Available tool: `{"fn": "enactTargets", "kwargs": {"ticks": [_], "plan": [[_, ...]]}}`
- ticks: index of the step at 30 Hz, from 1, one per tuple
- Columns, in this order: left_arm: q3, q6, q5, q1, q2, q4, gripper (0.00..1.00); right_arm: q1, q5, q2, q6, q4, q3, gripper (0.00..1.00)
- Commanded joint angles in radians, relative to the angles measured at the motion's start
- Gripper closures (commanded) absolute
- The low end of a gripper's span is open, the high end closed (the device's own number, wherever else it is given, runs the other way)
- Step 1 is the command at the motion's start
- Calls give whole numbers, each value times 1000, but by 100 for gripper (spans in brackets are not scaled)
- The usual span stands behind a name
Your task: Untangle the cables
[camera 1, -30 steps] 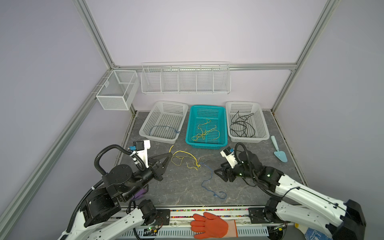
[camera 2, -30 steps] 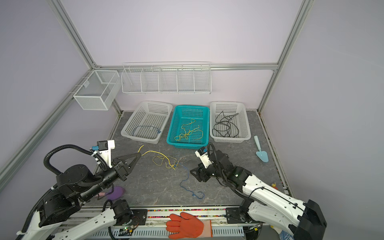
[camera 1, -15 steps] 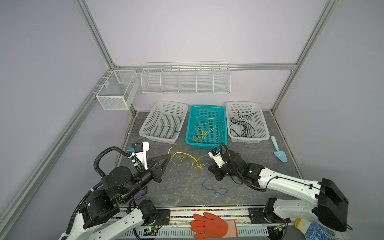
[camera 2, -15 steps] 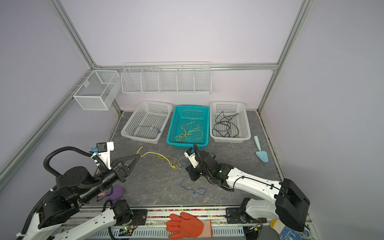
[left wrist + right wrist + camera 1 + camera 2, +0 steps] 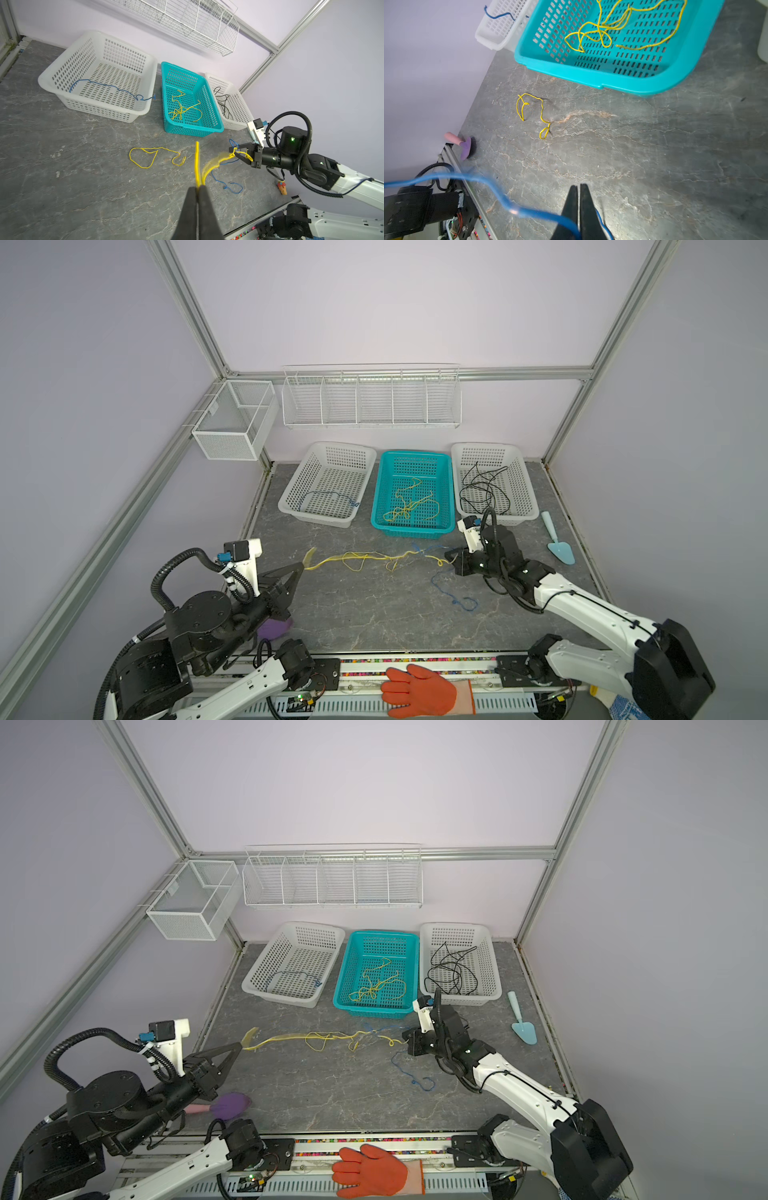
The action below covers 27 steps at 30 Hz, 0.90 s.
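- The yellow cable runs across the middle of the table, in front of the three baskets, from one gripper's tips to the other's.
- One short end stands up past the left gripper. The strand leading toward the right arm is blurred in the left wrist view.
- A slack yellow loop lies flat on the table near that strand. Whether it belongs to the same cable I cannot tell.
- The blue cable crosses the yellow one at the right end, then trails over the table toward the front and ends in a small curl.
- Left gripper: fingers pressed together, pinching the yellow cable.
- Right gripper: fingers pressed together with the blue cable coming out between them.
- In the left wrist view the yellow cable also hooks around the right gripper's fingers. Whether it is pinched there I cannot tell.
- Teal basket, in the middle: a yellow tangle lies inside.
- Left basket, white: a blue strand lies inside.
- Right basket, white: black cables lie inside, just behind the right gripper.
- A pale blue trowel lies by the right wall.
- A purple tool with a pink handle lies under the left arm.
- An orange glove rests on the front rail.
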<state>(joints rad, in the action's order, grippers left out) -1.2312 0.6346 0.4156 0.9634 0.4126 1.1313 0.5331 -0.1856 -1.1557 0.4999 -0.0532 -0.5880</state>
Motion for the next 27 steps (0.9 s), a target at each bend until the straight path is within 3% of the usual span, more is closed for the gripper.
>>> {"fn": "enactTargets", "kwargs": {"ticks": [1, 4, 8, 14, 15, 16, 20, 25, 27], "plan": [[-104, -39, 104, -8, -4, 45, 100, -52, 76, -42, 53, -92, 50, 94], [-179, -84, 99, -8, 12, 27, 100, -65, 119, -75, 36, -120, 45, 94], [-217, -113, 59, -5, 44, -14, 100, -74, 80, -93, 35, -88, 61, 94], [-118, -104, -41, -6, 137, -76, 100, -19, 51, 108, -29, -17, 105, 94], [-85, -94, -54, -6, 152, -94, 96, -17, 32, 139, -29, 6, 119, 94], [-49, -84, -74, -7, 165, -117, 80, -16, 7, 167, -28, 35, 136, 94], [91, -75, -196, -6, 234, -239, 36, -2, -69, 234, -39, 89, 161, 94], [136, -215, -346, -5, 446, -278, 3, 24, -145, 251, -50, 101, 145, 94], [117, -293, -370, -6, 539, -254, 0, 33, -169, 253, -54, 96, 134, 94]]}}
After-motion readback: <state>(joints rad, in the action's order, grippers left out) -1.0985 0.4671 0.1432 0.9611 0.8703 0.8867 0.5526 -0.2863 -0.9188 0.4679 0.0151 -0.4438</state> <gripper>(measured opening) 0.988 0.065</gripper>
